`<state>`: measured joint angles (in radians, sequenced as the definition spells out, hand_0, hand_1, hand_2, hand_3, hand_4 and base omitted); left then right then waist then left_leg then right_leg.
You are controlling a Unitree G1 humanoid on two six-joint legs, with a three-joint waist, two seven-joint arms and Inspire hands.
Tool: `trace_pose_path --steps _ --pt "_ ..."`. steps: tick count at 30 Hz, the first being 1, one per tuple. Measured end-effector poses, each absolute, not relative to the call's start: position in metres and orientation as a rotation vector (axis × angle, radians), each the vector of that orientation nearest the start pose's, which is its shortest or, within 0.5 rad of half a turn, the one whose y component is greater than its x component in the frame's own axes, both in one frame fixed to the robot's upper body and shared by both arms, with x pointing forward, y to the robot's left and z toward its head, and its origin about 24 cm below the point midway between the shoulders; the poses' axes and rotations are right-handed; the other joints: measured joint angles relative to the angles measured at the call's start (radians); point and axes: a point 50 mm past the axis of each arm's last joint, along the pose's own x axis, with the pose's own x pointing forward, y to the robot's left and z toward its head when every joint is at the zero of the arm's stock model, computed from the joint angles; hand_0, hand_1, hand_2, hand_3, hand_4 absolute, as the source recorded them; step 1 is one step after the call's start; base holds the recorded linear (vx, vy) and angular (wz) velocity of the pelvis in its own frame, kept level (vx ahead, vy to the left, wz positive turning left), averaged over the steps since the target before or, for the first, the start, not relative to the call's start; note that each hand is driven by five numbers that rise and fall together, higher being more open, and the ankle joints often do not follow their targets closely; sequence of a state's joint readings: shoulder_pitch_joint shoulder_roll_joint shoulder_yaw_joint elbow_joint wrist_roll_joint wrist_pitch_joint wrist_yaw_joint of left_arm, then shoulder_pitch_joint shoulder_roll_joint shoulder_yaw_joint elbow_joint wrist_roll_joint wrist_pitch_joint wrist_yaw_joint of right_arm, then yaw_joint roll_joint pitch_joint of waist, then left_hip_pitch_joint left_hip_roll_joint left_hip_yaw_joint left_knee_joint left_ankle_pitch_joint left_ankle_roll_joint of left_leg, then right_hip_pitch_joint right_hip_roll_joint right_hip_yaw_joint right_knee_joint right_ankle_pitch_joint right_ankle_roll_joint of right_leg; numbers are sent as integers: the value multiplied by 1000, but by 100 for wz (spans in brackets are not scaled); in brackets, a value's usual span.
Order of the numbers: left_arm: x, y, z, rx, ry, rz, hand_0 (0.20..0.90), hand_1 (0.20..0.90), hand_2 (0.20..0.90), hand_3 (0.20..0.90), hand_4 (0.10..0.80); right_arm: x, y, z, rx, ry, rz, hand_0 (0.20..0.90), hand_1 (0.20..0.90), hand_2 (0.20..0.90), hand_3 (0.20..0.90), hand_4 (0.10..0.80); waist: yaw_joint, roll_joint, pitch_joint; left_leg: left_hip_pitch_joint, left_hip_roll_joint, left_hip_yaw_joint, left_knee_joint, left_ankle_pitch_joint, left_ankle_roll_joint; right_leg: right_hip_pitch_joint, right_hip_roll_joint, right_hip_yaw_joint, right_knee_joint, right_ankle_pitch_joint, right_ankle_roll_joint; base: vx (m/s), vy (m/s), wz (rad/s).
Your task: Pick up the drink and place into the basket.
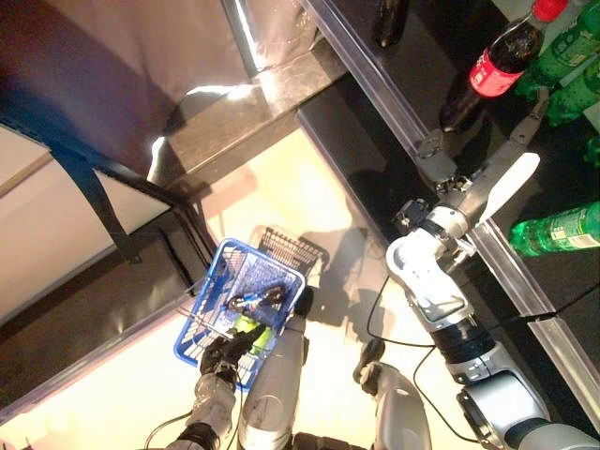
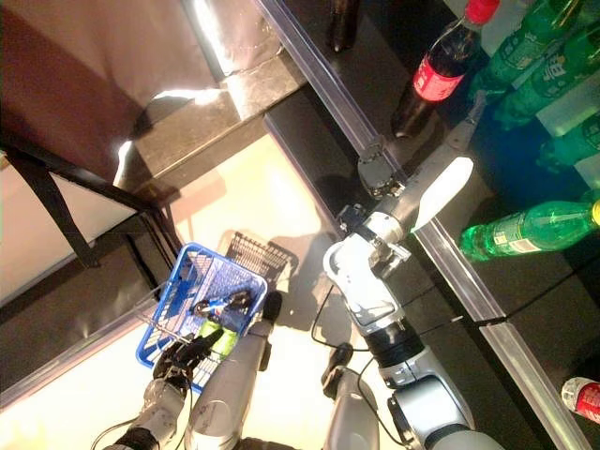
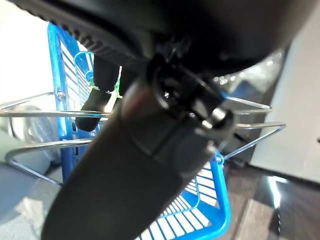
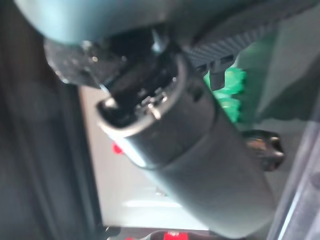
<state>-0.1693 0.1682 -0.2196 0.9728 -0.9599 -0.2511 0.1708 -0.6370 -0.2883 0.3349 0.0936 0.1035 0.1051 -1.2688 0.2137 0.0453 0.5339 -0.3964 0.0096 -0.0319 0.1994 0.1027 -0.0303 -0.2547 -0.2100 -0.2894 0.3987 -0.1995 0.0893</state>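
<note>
A blue wire basket (image 1: 223, 272) hangs low at my left side, with something green (image 1: 249, 329) lying in it. My left hand (image 1: 221, 360) is at its near rim, fingers (image 3: 97, 100) curled over the wire handle (image 3: 45, 114). My right hand (image 1: 504, 185) reaches up onto the dark shelf, white-covered thumb and fingers stretched out, holding nothing. Just past its fingertips stand green bottles (image 1: 568, 49) and a cola bottle (image 1: 497, 64) with a red label. Another green bottle (image 1: 559, 230) stands to the right of the hand.
A metal rail (image 1: 511, 272) runs along the shelf's front edge under my right forearm. A dark bottle (image 1: 389, 21) stands further back on the shelf. A red-labelled bottle (image 2: 583, 397) stands at the shelf's near right. A dark counter (image 1: 225, 112) with a black frame stands behind the basket.
</note>
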Motion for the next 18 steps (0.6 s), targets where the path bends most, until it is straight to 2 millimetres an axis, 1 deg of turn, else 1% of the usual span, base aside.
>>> trace_pose_path --steps 4,7,12,15,18 --pt "222 194 -99 -539 566 470 300 300 300 200 100 328 -138 191 26 -460 -834 900 900 900 900 800 0 -1 0 -51 1 0 22 1 1 -57 -3 7 33 -5 -4 34 38 -1" --pt "229 191 -93 -546 540 450 300 300 300 200 100 332 -137 203 83 -466 -822 900 900 900 900 800 3 -1 0 -87 0 7 31 3 4 -105 -6 22 59 -8 -5 29 34 -5" --pt "235 190 -88 -553 515 447 300 300 300 200 100 334 -136 222 143 -511 -814 900 900 900 900 800 -2 -2 0 -134 0 20 46 5 7 -167 -14 36 89 -9 -5 16 17 -7" --pt "238 189 -85 -584 502 455 300 300 300 200 100 337 -136 238 184 -538 -814 900 900 900 900 800 -2 -2 0 -175 1 31 51 11 11 -221 -14 52 105 -7 -7 19 38 -9" --pt "239 189 -84 -592 499 463 300 300 300 200 100 339 -140 243 185 -547 -823 900 900 900 900 800 -2 -2 0 -202 2 34 56 12 13 -246 -14 54 105 -4 -6 13 23 -2"
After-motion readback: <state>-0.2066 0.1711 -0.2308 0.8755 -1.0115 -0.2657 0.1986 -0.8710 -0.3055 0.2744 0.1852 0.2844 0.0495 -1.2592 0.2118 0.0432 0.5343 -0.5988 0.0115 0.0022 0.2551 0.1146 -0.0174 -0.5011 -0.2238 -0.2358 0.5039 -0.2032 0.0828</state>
